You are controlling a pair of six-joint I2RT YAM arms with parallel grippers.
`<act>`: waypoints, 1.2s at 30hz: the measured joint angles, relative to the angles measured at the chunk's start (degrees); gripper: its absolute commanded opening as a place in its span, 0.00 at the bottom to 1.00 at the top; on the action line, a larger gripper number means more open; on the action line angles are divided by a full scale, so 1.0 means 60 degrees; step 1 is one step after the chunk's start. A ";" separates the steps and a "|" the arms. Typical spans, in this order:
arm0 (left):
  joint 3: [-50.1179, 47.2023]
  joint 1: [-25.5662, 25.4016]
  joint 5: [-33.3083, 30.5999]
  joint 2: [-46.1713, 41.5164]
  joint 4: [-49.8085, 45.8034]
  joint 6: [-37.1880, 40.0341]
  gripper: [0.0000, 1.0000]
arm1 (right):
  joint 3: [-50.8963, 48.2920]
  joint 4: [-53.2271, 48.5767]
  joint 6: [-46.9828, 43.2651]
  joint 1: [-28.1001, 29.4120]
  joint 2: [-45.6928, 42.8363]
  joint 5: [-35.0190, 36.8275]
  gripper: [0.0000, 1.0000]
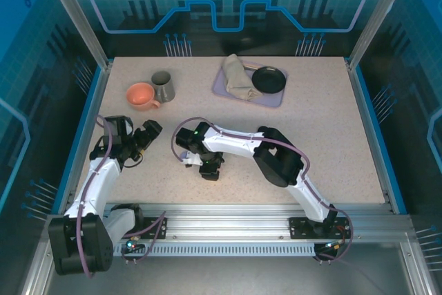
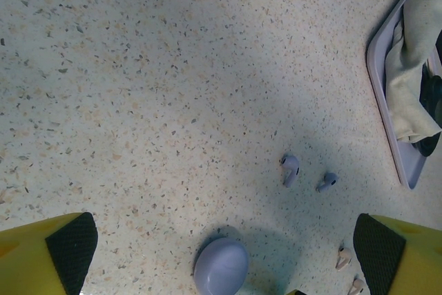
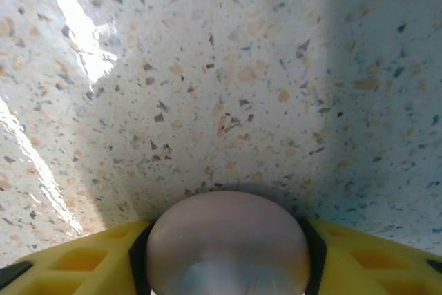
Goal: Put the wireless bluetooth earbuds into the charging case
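A pale pink round charging case (image 3: 226,240) rests on the speckled table, and my right gripper (image 3: 226,271) is closing on it, a black pad at each side. From above, that gripper (image 1: 200,162) points down at the middle-left of the table. My left gripper (image 2: 224,246) hangs open over the table, its pads (image 2: 69,246) far apart. Under it lies a closed lilac case (image 2: 221,266). Two lilac earbuds (image 2: 290,169) (image 2: 327,182) lie loose just beyond it, and two pink-white earbuds (image 2: 343,258) lie near the right finger. From above, the left gripper (image 1: 148,131) sits left of the right one.
An orange cup (image 1: 141,95) and a grey mug (image 1: 163,86) stand at the back left. A lilac tray (image 1: 276,98) at the back centre carries a folded cloth (image 1: 238,77) and a black dish (image 1: 268,79). The tray's edge (image 2: 387,101) lies to the left gripper's right.
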 measured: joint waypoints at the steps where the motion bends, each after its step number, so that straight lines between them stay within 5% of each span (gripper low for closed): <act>1: 0.0000 0.0000 0.0040 0.0000 0.0004 0.0004 0.99 | -0.0076 0.0069 0.0007 -0.0007 -0.0062 0.0004 0.55; 10: 0.0004 0.0007 0.1013 0.0095 0.0295 0.0102 0.94 | -0.1504 0.1013 -0.0062 -0.0495 -0.1147 -0.0277 0.53; 19: 0.0412 -0.0117 0.2976 0.1235 0.0834 0.0248 0.87 | -0.3985 0.2932 -0.0470 -0.1581 -0.4426 -0.1049 0.51; 28: 0.1519 -0.2004 0.4328 0.2080 0.1577 0.0237 0.86 | -0.6186 0.5173 -0.1206 -0.2422 -0.7446 -0.2014 0.52; 36: 0.2222 -0.3566 0.5053 0.2328 0.2087 -0.0015 0.86 | -0.6914 0.6291 -0.1603 -0.2641 -0.8531 -0.2506 0.52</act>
